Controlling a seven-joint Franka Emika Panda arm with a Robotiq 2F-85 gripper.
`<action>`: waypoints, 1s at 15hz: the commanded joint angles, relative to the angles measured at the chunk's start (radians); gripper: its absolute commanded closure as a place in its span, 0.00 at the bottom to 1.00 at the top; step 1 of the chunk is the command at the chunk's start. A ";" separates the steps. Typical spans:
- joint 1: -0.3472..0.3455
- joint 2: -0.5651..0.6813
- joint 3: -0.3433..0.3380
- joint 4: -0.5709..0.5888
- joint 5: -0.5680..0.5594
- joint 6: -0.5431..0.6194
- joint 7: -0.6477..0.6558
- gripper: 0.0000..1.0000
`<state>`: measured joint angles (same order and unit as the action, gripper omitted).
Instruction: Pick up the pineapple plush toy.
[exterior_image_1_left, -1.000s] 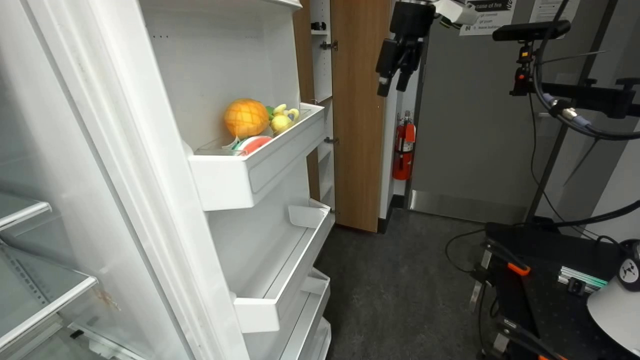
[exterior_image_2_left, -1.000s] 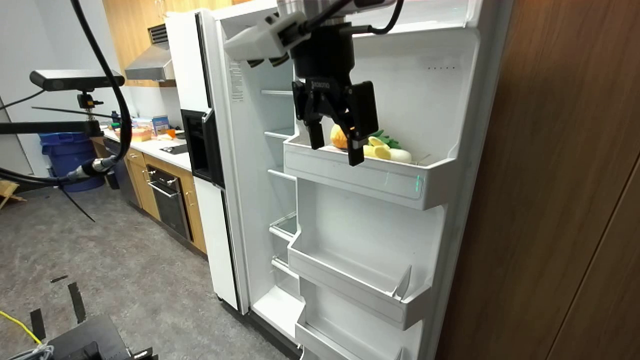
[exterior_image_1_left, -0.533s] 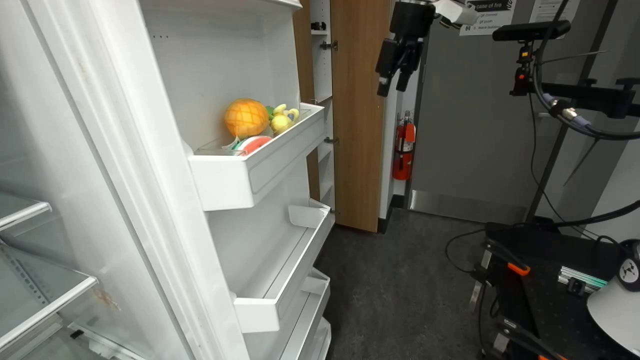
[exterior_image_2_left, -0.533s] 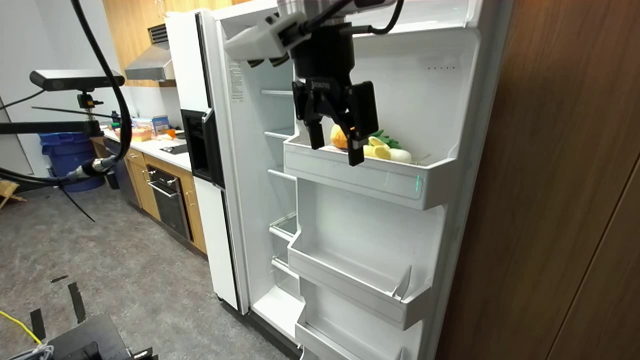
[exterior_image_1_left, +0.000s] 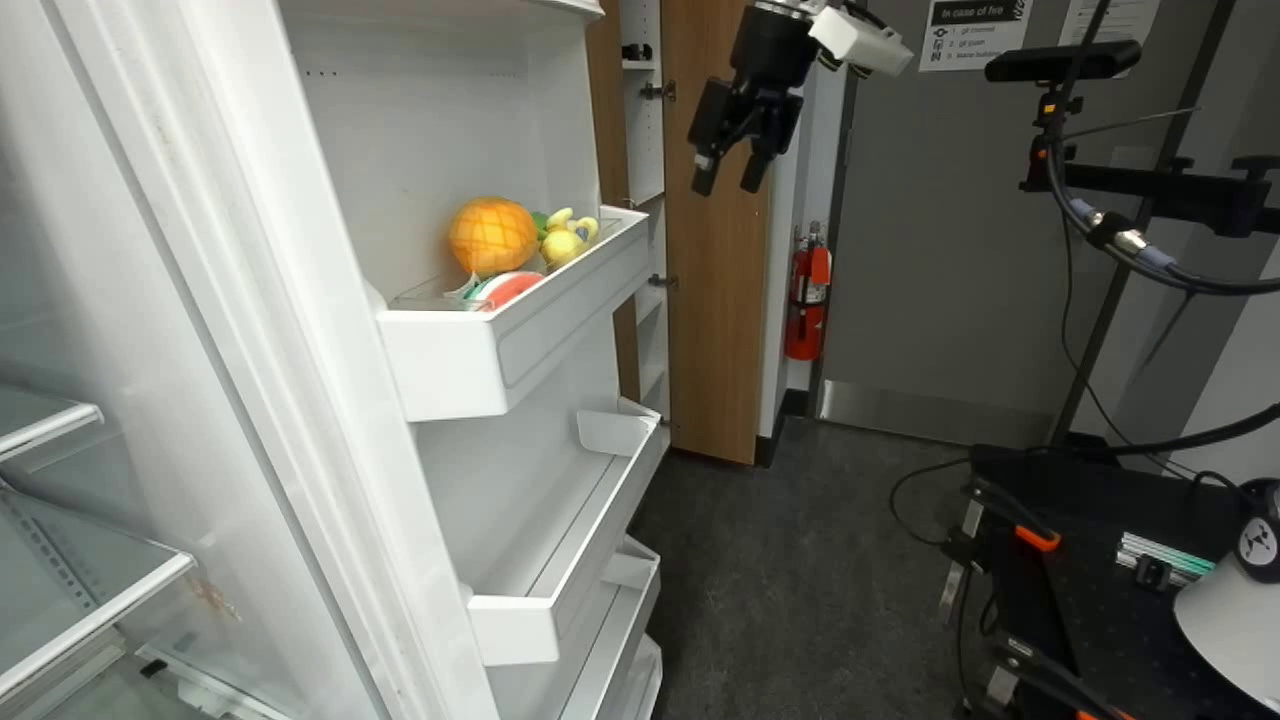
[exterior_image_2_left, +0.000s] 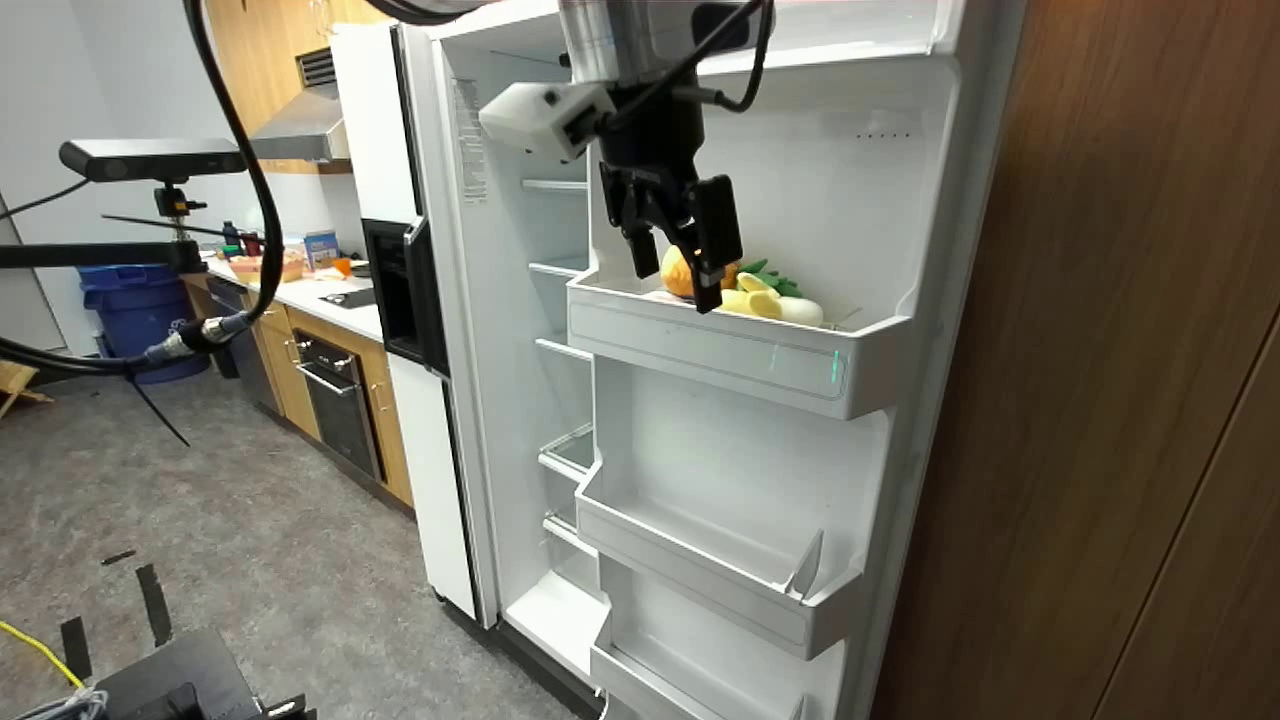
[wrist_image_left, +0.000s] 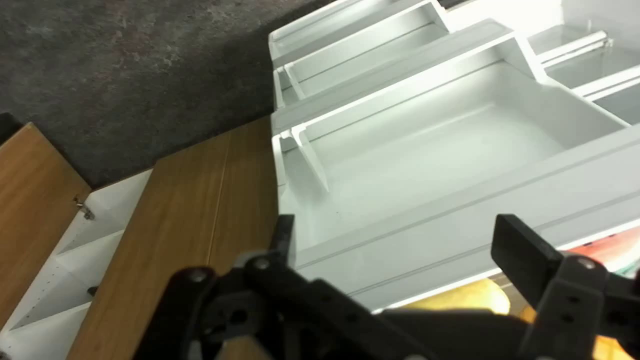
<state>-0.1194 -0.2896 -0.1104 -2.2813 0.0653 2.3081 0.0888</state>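
Kitchen-type room, dark grey floor (exterior_image_1_left: 760, 560), wood cabinet door (exterior_image_1_left: 715, 250) standing open, red fire extinguisher (exterior_image_1_left: 806, 300) beside a grey door (exterior_image_1_left: 950, 250). Farther off: counter (exterior_image_2_left: 308, 290), oven (exterior_image_2_left: 336, 395), blue bin (exterior_image_2_left: 140, 315). White fridge (exterior_image_2_left: 380, 120) is open, fridge door (exterior_image_2_left: 820, 200) out wide, lower door bins (exterior_image_2_left: 690, 573) under an upper door bin (exterior_image_1_left: 575, 310). Pineapple plush toy (exterior_image_1_left: 492, 236), round, orange-yellow, sits in that upper bin, seen in both exterior views; in an exterior view a fingertip (exterior_image_2_left: 708, 292) covers part of it. Same bin, close by: red-and-white slice-shaped toy (exterior_image_1_left: 508, 289), yellow lemon-like toy (exterior_image_1_left: 563, 247), white rounded item (exterior_image_2_left: 802, 312), plus a green leafy bit (exterior_image_2_left: 775, 280), can't tell what it belongs to. Can't tell either which of these touch the pineapple. Robot arm (exterior_image_2_left: 612, 45) overhead, black gripper (exterior_image_1_left: 728, 182) at its end, tilted, fingers pointing down, out in front of the fridge door. Fingers spread, clear gap between the tips; wrist view shows the upper bin's front wall through that gap, yellow and orange showing near the lower edge. From where I stand, gripper and toy are apart: toy down in its bin, gripper out on the room side.
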 joint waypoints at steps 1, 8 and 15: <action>0.043 0.112 0.017 0.094 0.115 0.067 0.047 0.00; 0.083 0.258 0.060 0.238 0.198 0.220 0.037 0.00; 0.086 0.365 0.084 0.344 0.220 0.267 0.038 0.00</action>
<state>-0.0405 0.0166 -0.0326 -2.0030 0.2520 2.5597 0.1255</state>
